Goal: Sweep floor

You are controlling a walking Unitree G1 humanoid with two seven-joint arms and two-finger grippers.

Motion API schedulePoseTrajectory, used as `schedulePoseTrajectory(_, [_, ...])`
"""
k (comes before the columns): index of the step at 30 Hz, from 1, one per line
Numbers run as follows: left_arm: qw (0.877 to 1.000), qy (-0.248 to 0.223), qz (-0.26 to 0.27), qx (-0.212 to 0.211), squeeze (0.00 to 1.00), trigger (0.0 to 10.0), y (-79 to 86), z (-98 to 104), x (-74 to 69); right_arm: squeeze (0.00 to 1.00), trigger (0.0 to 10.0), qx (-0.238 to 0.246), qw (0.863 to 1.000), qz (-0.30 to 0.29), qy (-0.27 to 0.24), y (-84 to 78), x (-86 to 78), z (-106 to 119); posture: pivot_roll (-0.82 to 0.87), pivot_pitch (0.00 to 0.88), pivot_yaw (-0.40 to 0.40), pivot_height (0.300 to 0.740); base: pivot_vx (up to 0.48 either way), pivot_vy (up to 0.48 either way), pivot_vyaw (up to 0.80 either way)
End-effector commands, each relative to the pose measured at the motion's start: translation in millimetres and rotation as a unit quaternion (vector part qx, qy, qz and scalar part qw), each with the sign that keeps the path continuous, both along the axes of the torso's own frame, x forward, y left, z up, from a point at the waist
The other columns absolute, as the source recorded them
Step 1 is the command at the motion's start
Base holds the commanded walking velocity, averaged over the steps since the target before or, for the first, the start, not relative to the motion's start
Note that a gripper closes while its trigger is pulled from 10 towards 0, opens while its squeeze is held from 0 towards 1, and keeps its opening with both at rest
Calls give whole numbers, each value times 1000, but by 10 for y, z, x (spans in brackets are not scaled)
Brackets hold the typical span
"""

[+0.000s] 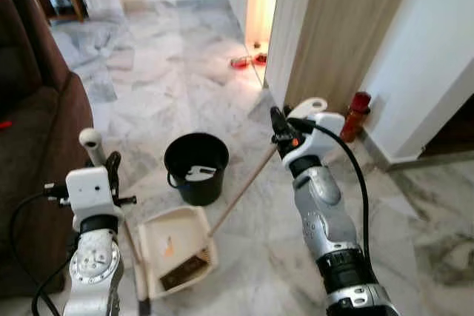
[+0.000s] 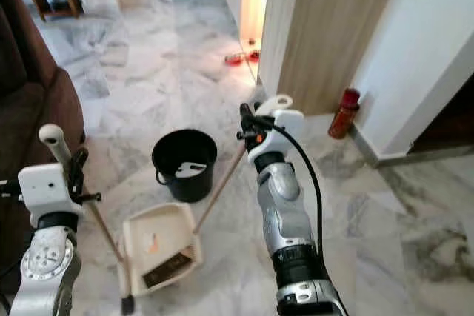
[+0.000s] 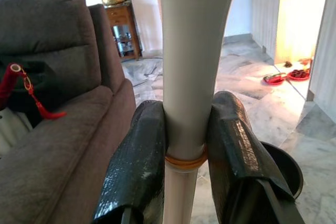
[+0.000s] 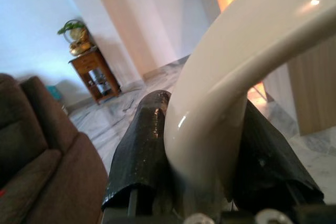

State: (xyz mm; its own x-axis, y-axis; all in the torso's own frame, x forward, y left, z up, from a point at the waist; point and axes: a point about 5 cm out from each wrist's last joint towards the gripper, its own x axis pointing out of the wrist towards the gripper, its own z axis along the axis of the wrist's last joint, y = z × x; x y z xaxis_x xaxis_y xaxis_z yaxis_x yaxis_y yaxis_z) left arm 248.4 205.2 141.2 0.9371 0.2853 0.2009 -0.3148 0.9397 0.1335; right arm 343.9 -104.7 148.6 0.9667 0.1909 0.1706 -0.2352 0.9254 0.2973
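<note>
Collection step: left gripper (image 3: 184,150) fingers clamp the broom handle (image 3: 191,51); right gripper (image 4: 210,161) fingers clamp the dustpan handle (image 1: 244,186). Next, judged: tip the dustpan (image 1: 174,246) into the bucket (image 1: 196,168).

The cream dustpan (image 1: 174,246) lies flat on the marble floor (image 1: 170,72), at about 6 o'clock from the black bucket (image 1: 196,166) and just beside it. Its thin handle (image 1: 95,146) rises tilted toward 1 o'clock, with a cream grip on top. The broom (image 1: 248,179) has a pale wooden stick, leaning from 11 o'clock down to 5 o'clock, and its dark head (image 1: 185,270) rests beside the dustpan.
</note>
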Motion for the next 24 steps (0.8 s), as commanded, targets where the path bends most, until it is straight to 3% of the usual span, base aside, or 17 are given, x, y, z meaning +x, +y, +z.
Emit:
schedulePoseTrajectory(1, [1000,-23,-2,7,0,10000,-8,81,-6,0,10000,3,999,-16,-47,-22,31,221,74,71,5,740,0,0,0])
schedulePoseTrajectory(15, [999,-24,-11,34,0,10000,-41,92,-14,0,10000,33,992,-74,-102,-66,79,563,78,74,4,740,0,0,0])
schedulePoseTrajectory(24, [999,-24,-17,43,0,10000,-66,78,-30,0,10000,53,978,-119,-166,-164,63,864,76,74,5,740,0,0,0])
